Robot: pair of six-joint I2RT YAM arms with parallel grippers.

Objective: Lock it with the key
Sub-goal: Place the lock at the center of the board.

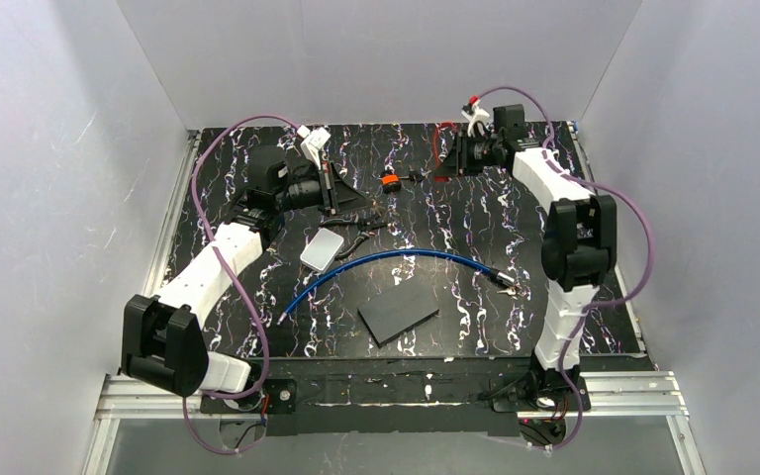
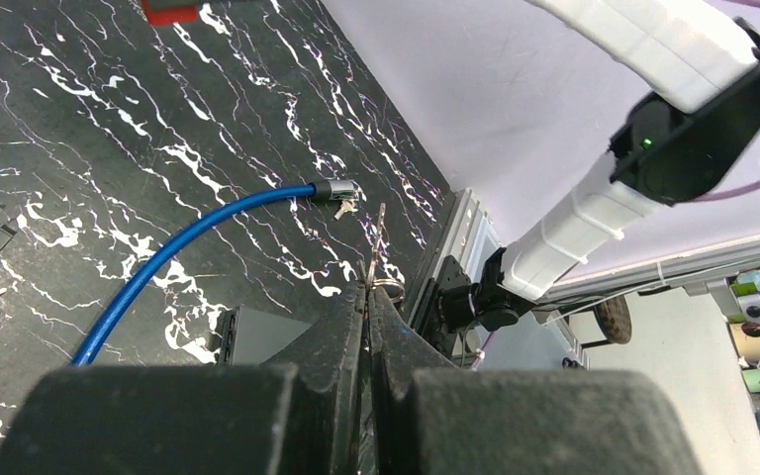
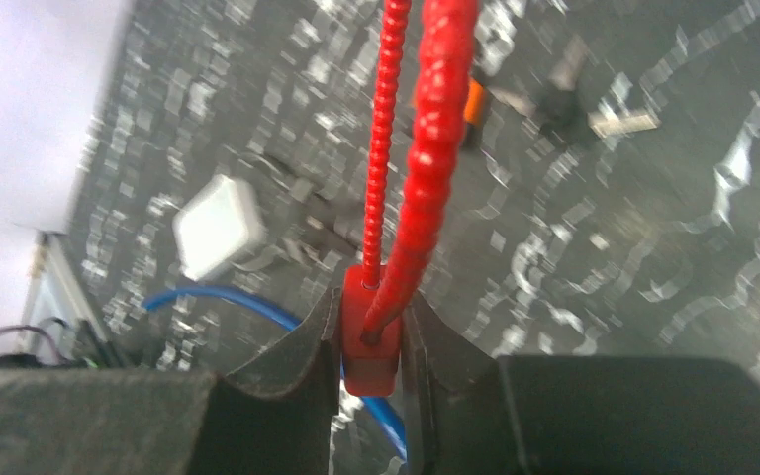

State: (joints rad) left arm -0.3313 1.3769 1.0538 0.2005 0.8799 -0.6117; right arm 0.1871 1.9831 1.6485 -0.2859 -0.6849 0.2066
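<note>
The lock, a long blue cable [image 1: 396, 257], lies in an arc on the black marbled table. Its dark metal end [image 2: 336, 190] shows in the left wrist view, down on the table beyond my fingers. My left gripper [image 2: 368, 293] is shut on the key [image 2: 377, 245], a thin metal blade with a small ring, and it hovers at the back left of the table [image 1: 332, 194]. My right gripper [image 3: 371, 322] is shut on the red block of a small red beaded loop [image 3: 426, 129] at the back right [image 1: 447, 156]. The blue cable [image 3: 218, 297] shows blurred beneath it.
A white square box [image 1: 322, 249] lies beside the cable's arc, and a flat black plate [image 1: 399, 311] sits in front of it. A small orange-and-black item [image 1: 389, 182] rests at the back between the grippers. White walls enclose the table on three sides.
</note>
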